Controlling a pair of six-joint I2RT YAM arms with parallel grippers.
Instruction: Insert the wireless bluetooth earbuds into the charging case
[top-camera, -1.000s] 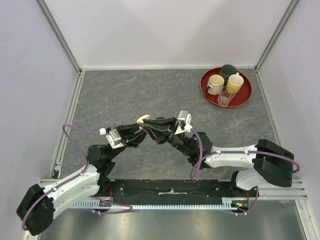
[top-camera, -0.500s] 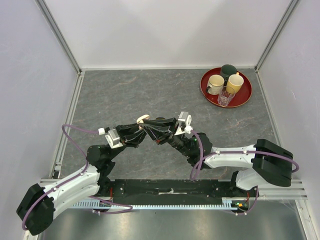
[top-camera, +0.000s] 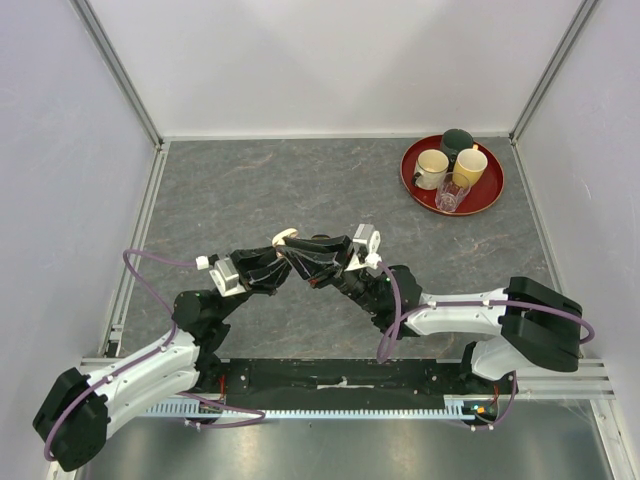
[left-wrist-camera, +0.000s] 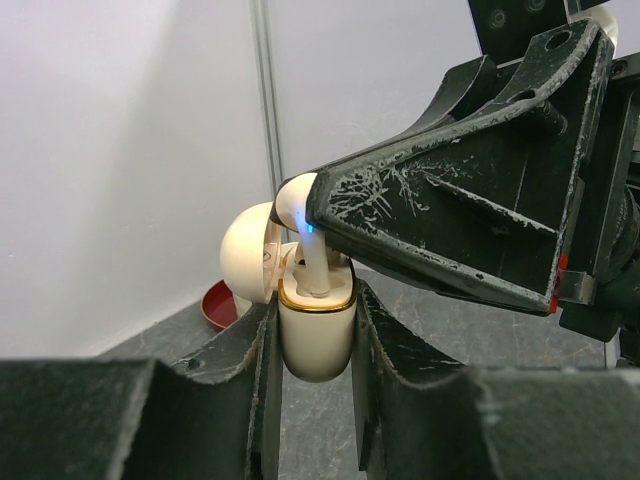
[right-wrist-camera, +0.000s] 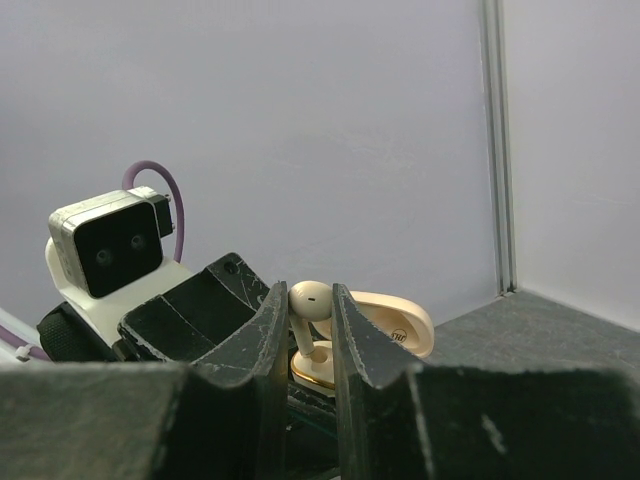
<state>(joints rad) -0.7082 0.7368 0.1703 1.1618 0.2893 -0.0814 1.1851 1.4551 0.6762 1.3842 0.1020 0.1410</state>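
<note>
From the top camera I saw both arms meeting over the middle of the grey surface (top-camera: 250, 190), raised above it. The left gripper (left-wrist-camera: 312, 345) had its fingers (left-wrist-camera: 255, 350) closed on the body of the cream charging case (left-wrist-camera: 315, 335). The case stood upright between them, with its lid (left-wrist-camera: 248, 252) swung open to the far side and a gold ring around its mouth.

The right gripper (right-wrist-camera: 311, 325) came from the other side, and its fingers (right-wrist-camera: 350, 330) were pinched together on a cream-white earbud (right-wrist-camera: 308, 297). In the left wrist view the earbud's stem pointed down into the mouth of the case, while its round head remained above the rim, touching the tip of the right fingers. A small blue light showed on the earbud there. I could not tell whether the stem was fully seated in its slot, because the fingers covered part of it.

In the top view the case and earbud showed only as a small pale spot (top-camera: 285, 238) where the two grippers met.

At the far right corner of the surface stood a red tray (top-camera: 492, 193) with a white cup (top-camera: 432, 167), a yellow cup (top-camera: 470, 165), a dark cup (top-camera: 458, 140) and a clear glass (top-camera: 452, 192).
</note>
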